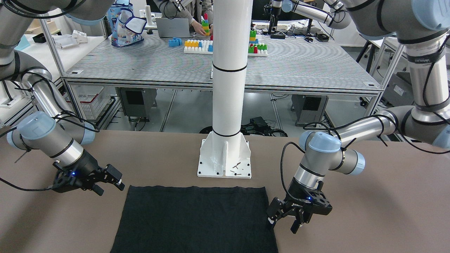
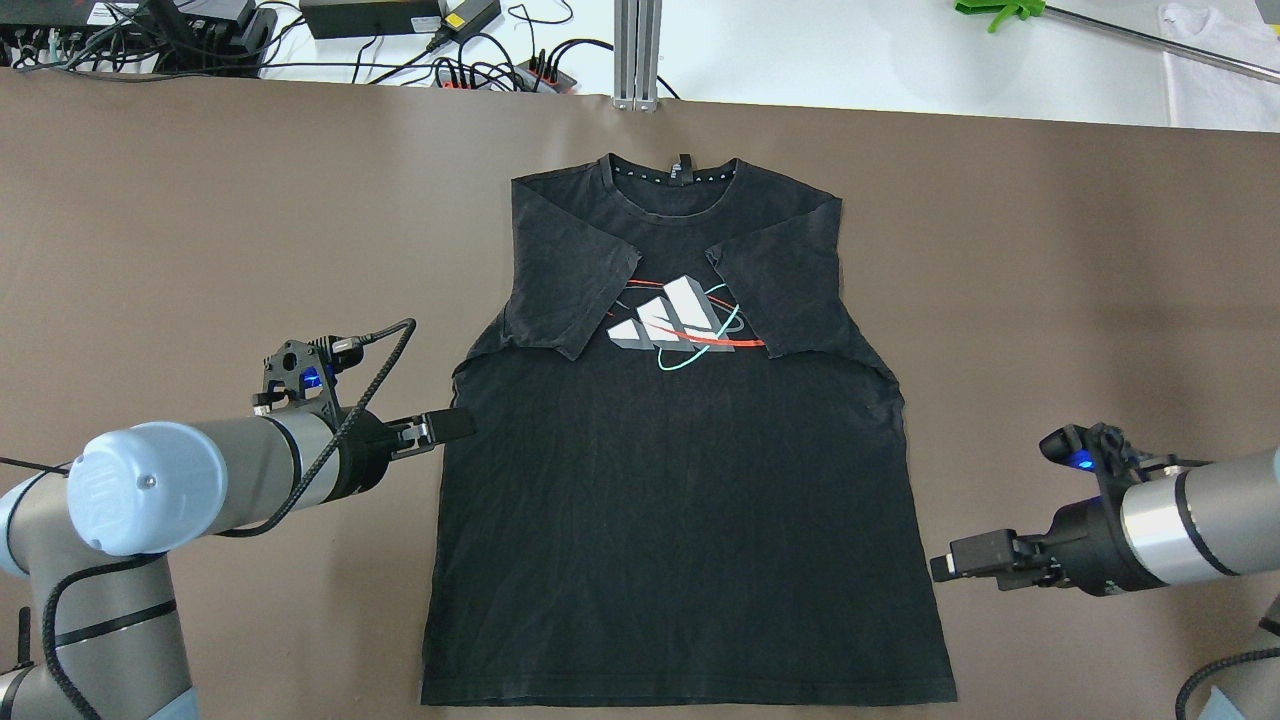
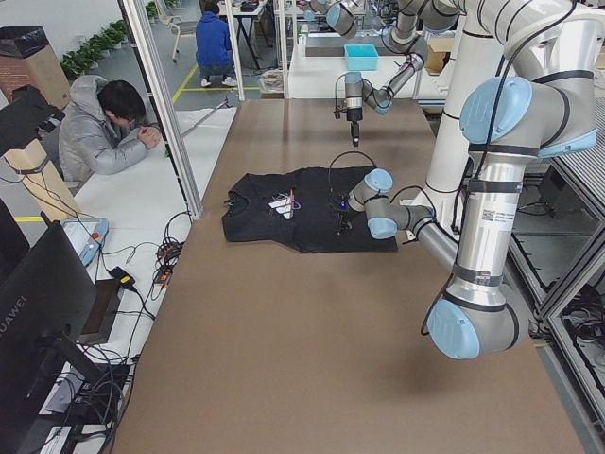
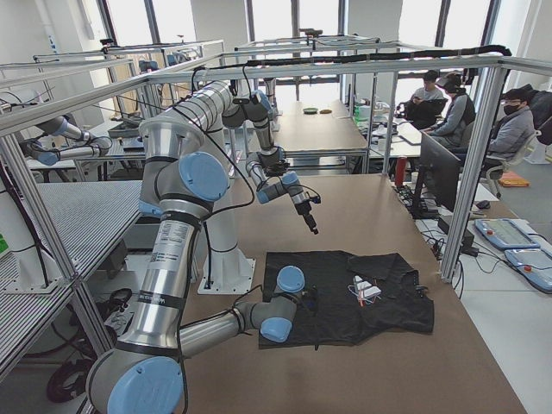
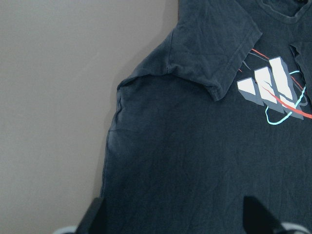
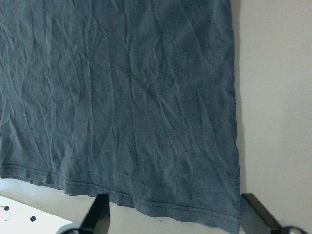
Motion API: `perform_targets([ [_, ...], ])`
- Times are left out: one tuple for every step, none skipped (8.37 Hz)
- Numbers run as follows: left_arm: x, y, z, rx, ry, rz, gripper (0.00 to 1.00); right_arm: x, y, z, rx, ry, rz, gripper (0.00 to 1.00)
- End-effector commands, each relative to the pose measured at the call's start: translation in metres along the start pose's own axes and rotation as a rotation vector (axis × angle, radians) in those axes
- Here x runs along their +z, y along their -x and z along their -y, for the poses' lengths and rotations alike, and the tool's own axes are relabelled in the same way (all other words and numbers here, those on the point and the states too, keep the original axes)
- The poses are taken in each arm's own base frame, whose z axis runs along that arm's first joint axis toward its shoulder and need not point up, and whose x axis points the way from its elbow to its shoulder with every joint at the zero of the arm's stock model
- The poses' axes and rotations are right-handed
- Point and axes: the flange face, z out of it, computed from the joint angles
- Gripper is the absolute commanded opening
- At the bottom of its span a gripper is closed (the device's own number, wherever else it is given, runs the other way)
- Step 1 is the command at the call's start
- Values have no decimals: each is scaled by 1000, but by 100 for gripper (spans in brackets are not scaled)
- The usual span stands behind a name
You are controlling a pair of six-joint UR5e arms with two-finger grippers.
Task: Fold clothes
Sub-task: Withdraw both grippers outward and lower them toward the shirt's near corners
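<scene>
The clothes are one black T-shirt [image 2: 680, 500] with a white, red and teal chest logo [image 2: 680, 325], flat on the brown table, both sleeves folded in over the chest. My left gripper [image 2: 455, 425] is open at the shirt's left edge just below the folded sleeve; the left wrist view has its fingers [image 5: 95, 217] spread over that edge. My right gripper [image 2: 940, 567] is open beside the right edge near the hem corner [image 6: 229, 214], apart from the cloth. In the front view the left gripper [image 1: 283, 225] is on the right, the right gripper [image 1: 110, 188] on the left.
The white pole's base plate [image 1: 225, 158] stands just behind the hem [image 1: 197, 188]. Cables and power strips [image 2: 400, 20] lie past the table's far edge. A seated person [image 3: 99, 132] is at a side table. Bare brown table [image 2: 1050, 300] surrounds the shirt.
</scene>
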Motion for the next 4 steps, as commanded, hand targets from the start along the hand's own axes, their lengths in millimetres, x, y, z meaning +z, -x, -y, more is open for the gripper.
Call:
perform_targets([
  [-13, 9, -9, 4, 4, 2, 100, 47, -32, -20, -48, 29, 14, 94],
  [-12, 9, -10, 9, 5, 4, 100, 63, -66, -17, -71, 21, 46, 94],
  [-14, 7, -10, 11, 5, -2, 100, 70, -77, -16, -71, 22, 48, 94],
  [-15, 6, -10, 11, 4, -4, 100, 73, -72, -19, -57, 33, 54, 94],
])
